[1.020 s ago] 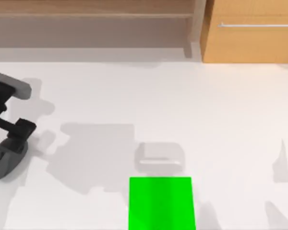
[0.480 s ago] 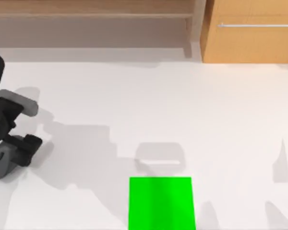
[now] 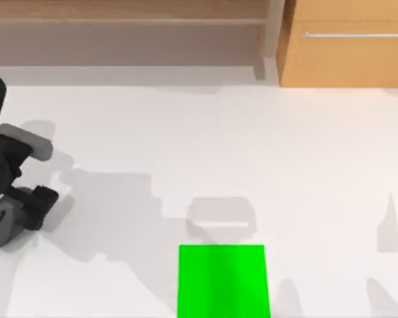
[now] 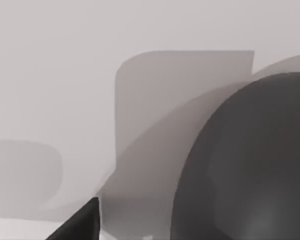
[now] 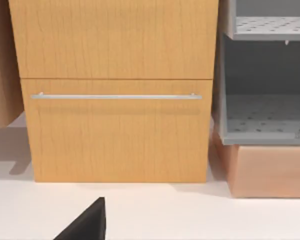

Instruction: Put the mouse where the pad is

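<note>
Left gripper [image 3: 16, 209] low over the mouse [image 3: 1, 226], jaws apparently straddling it; closure unclear. Pad [image 3: 223, 281] well apart. Seat squarely across the rounded back before lifting.

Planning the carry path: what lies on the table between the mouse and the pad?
In the top view, just bare white table with shadows between mouse and pad.

The mouse [image 3: 1, 226] is found far left on the table [image 3: 252, 146]; the pad [image 3: 223, 281] is placed well apart, near the front edge.
</note>
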### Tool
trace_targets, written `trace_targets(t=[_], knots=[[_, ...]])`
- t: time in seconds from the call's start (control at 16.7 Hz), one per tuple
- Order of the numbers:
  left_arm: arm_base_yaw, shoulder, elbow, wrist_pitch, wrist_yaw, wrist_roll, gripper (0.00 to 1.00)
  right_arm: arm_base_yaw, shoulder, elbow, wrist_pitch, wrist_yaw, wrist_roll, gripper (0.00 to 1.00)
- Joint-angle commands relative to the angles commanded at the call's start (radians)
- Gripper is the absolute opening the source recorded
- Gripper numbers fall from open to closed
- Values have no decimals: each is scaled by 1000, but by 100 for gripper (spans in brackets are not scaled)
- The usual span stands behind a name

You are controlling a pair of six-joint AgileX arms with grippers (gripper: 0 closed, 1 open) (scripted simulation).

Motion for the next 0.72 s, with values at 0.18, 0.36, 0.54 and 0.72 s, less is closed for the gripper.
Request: trace_targets(t=[0.18, 0.36, 0.54, 0.72], knots=[[0, 0, 0, 0, 0, 0, 32, 0, 0, 0, 0, 0, 0, 100], [0, 0, 0, 0, 0, 0, 10, 0, 0, 0, 0, 0, 0, 100], [0, 0, 0, 0, 0, 0, 0, 0, 0, 0, 0, 0, 0, 100], [0, 0, 0, 0, 0, 0, 0, 0, 0, 0, 0, 0, 0, 100]])
